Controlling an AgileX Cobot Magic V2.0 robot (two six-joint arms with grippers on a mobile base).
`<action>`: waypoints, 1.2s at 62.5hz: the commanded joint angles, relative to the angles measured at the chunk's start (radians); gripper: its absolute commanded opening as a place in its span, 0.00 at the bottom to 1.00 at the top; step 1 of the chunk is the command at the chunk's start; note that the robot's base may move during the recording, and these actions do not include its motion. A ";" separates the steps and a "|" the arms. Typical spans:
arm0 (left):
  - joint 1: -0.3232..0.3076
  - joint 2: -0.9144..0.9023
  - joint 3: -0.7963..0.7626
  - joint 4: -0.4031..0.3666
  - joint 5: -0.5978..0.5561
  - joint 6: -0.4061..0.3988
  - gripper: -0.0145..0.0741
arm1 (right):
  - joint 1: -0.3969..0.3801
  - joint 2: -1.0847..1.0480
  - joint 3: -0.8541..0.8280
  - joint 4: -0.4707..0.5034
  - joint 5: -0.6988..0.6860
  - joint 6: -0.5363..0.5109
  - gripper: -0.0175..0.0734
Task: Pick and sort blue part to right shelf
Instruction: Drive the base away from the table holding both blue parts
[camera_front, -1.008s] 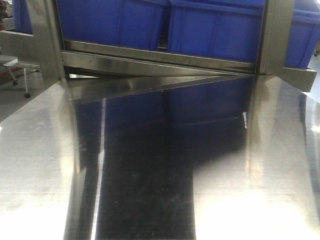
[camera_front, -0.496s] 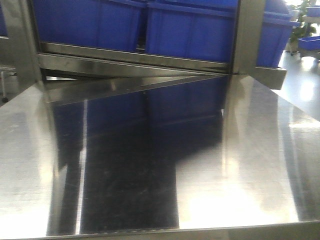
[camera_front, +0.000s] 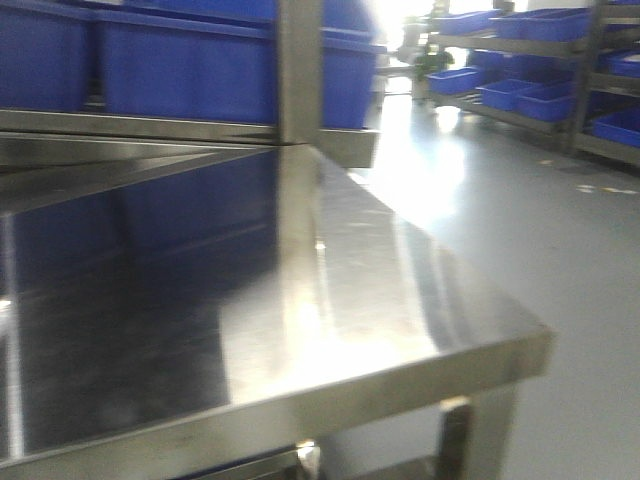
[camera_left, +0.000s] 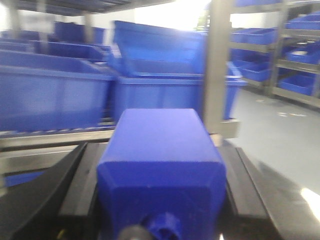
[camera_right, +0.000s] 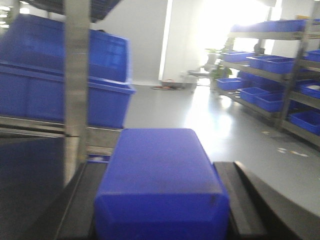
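Note:
In the left wrist view my left gripper (camera_left: 159, 146) is shut on a deep-blue block (camera_left: 160, 185) with sloped shoulders and a short round stub at its near end. My right gripper (camera_right: 161, 165) is shut on a similar deep-blue block (camera_right: 160, 185); the frame edge cuts off its near end. Either of the two could be the blue part. Black fingers (camera_left: 80, 175) and fingers (camera_right: 237, 195) press the blocks' sides. Neither gripper shows in the front view. Racks with blue bins, the right shelf (camera_front: 520, 70), stand far right across the floor.
A shiny steel table (camera_front: 330, 300) fills the front view, its right corner (camera_front: 535, 345) near. A steel post (camera_front: 298, 70) and blue bins (camera_front: 190, 70) stand at its back. Grey floor (camera_front: 560, 250) lies to the right.
The front view has swung to the right: the table's right edge and corner, the open floor and the far racks have come into sight. The bins have slid left.

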 joint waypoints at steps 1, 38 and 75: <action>0.000 0.011 -0.030 -0.003 -0.092 0.000 0.60 | -0.007 0.007 -0.031 -0.009 -0.090 -0.007 0.58; 0.000 0.011 -0.030 -0.003 -0.092 0.000 0.60 | -0.007 0.007 -0.031 -0.009 -0.090 -0.007 0.58; 0.000 0.011 -0.030 -0.003 -0.092 0.000 0.60 | -0.007 0.007 -0.031 -0.009 -0.090 -0.007 0.58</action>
